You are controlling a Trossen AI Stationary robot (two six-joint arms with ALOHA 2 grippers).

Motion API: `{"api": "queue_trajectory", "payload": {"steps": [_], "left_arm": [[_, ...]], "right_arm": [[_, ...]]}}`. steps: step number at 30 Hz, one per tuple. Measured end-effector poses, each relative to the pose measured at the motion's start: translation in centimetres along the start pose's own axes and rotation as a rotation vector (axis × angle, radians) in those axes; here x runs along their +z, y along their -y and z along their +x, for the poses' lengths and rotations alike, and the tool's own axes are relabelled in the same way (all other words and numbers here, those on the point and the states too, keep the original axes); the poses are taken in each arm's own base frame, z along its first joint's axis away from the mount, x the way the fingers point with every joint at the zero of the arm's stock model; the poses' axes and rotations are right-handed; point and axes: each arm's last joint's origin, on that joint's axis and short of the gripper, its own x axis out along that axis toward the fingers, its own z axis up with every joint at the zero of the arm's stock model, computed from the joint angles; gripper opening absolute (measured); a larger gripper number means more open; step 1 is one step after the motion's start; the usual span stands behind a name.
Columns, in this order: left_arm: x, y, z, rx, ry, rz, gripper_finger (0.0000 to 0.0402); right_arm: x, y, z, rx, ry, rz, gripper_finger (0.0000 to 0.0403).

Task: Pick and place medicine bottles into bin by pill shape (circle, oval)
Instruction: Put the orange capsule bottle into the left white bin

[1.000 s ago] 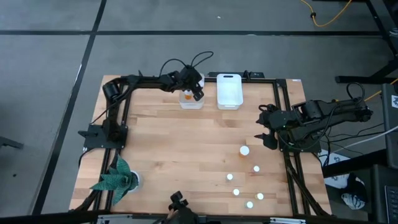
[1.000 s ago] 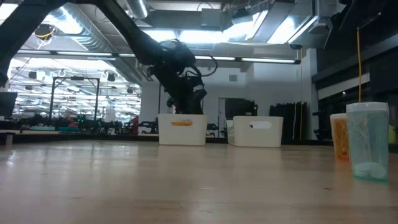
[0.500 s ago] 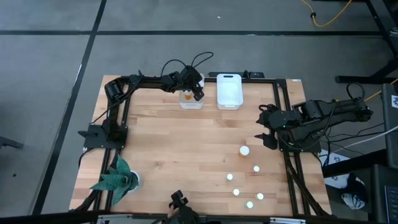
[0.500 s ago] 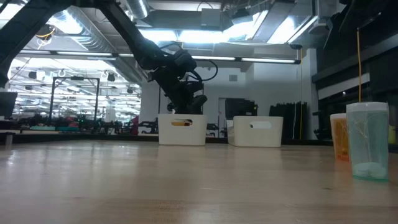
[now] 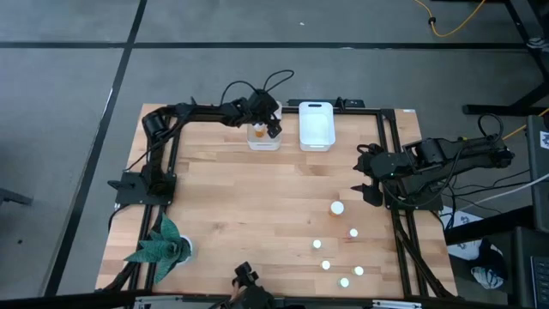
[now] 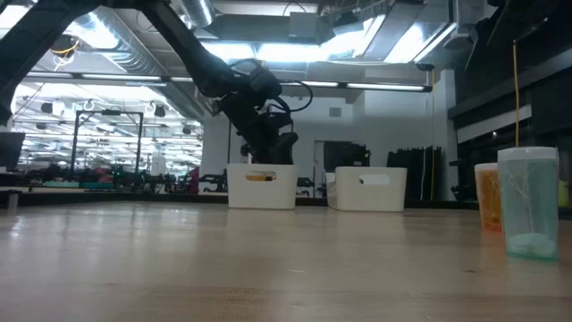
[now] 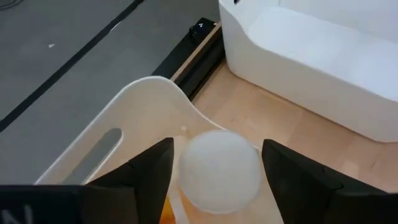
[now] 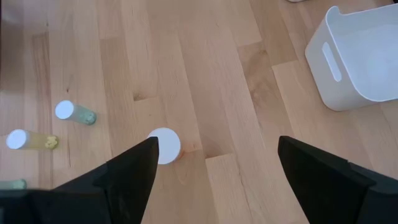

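The left gripper [image 7: 214,165] hangs over the left bin [image 5: 263,137], its fingers [image 7: 152,165] spread just wider than a white bottle cap [image 7: 217,168] between them; whether they touch it is hard to tell. An orange bottle [image 5: 258,133] lies inside that bin. The right gripper [image 8: 214,177] hovers wide open, holding nothing, over an upright bottle [image 8: 164,145]. The remaining bottles [image 5: 326,265] stand scattered nearby. The second bin [image 5: 316,125] sits beside the first.
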Motion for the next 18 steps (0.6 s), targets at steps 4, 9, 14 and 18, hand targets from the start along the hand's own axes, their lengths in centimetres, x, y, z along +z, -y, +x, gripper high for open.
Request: {"api": "queue_trajectory", "payload": {"steps": [4,9,14,18], "left_arm": [[1.2,-0.1,-1.4,0.001,0.049,-0.003,0.0237],[2.6,1.2,-3.6,-0.051,0.104,-0.008,0.0237],[2.9,5.8,-4.8,-0.243,0.124,0.048,0.0237],[2.3,10.7,-5.9,-0.346,0.123,0.126,0.0236]], "right_arm": [[0.0,0.0,0.0,0.000,0.000,0.000,0.0330],[0.0,0.0,0.0,0.000,0.000,-0.001,0.0330],[0.0,0.0,0.0,0.000,0.000,-0.002,0.0330],[0.0,0.0,0.0,0.000,0.000,0.002,0.0330]]}}
